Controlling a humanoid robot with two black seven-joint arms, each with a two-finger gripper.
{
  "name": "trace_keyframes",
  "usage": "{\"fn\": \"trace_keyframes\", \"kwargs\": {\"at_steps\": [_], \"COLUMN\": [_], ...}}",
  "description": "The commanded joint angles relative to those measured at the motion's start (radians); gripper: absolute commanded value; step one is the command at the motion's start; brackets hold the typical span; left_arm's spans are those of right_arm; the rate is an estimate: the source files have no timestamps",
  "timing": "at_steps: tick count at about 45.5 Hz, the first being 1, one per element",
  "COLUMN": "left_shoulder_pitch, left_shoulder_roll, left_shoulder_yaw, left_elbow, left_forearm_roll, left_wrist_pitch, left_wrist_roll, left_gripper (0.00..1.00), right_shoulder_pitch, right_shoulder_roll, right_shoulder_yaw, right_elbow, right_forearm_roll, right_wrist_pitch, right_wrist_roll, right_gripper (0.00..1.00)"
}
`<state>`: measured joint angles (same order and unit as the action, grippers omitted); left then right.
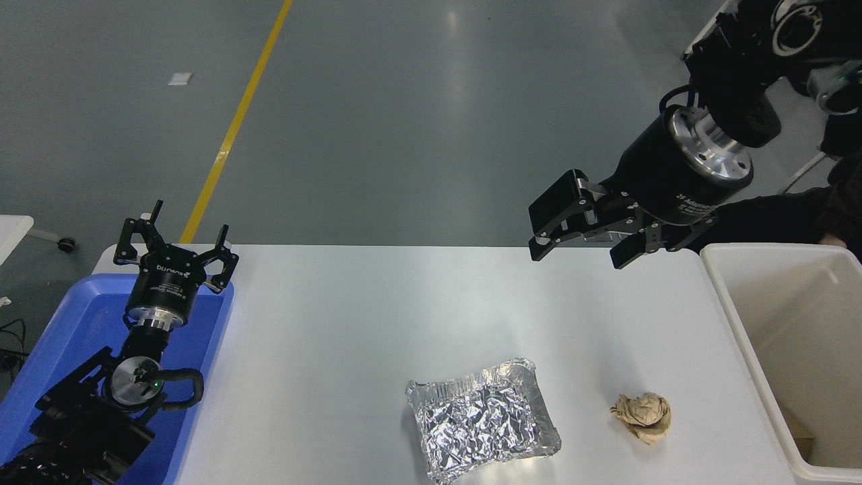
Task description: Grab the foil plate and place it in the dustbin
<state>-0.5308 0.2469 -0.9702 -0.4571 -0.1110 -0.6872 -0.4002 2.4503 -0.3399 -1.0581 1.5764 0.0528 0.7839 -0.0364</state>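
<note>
2 arms frame the white table (417,296), and only 1 looks set to work: the right gripper (582,246) hangs high over the table's far edge with its fingers spread apart and nothing between them, angled down and to the left, a stance that suits a reach not yet begun. The plate (481,421) lies flat near the table's front edge, rim up, well apart from that gripper and touching nothing. Its crinkled foil looks thin and easily dented, so a pinch on the raised rim would probably hold it better than a squeeze across the body. Just to its right, apart from it, sits a paper ball (643,417), close enough that a wide approach from that side could knock it. The bin (727,296) stands at the table's right edge with its open mouth up, probably so that the right arm can carry the plate a short way sideways and drop it in. The left gripper (176,249) is parked at the lower left above a blue tray (60,337), its fingers apart and empty, clear of the working area. Nothing of the task appears done yet.
</note>
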Motion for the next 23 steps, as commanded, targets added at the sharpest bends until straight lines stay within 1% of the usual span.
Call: {"fn": "trace_keyframes", "kwargs": {"at_steps": [1, 13, 23], "left_shoulder_pitch": [0.002, 0.000, 0.002], "left_shoulder_roll": [0.000, 0.000, 0.000], "left_shoulder_yaw": [-0.001, -0.001, -0.001], "left_elbow": [0.000, 0.000, 0.000], "left_forearm_roll": [0.001, 0.001, 0.001], "left_wrist_pitch": [0.000, 0.000, 0.000], "left_wrist_roll": [-0.002, 0.000, 0.000], "left_gripper": [1.00, 1.00, 1.00], "right_shoulder_pitch": [-0.047, -0.129, -0.249], "right_shoulder_roll": [0.004, 0.007, -0.005], "right_shoulder_yaw": [0.006, 0.009, 0.029], "right_elbow": [-0.012, -0.042, -0.056], "right_forearm_roll": [-0.010, -0.022, -0.079], "right_wrist_pitch": [0.001, 0.001, 0.001], "right_wrist_roll": [-0.005, -0.004, -0.002], "right_gripper": [1.00, 1.00, 1.00]}}
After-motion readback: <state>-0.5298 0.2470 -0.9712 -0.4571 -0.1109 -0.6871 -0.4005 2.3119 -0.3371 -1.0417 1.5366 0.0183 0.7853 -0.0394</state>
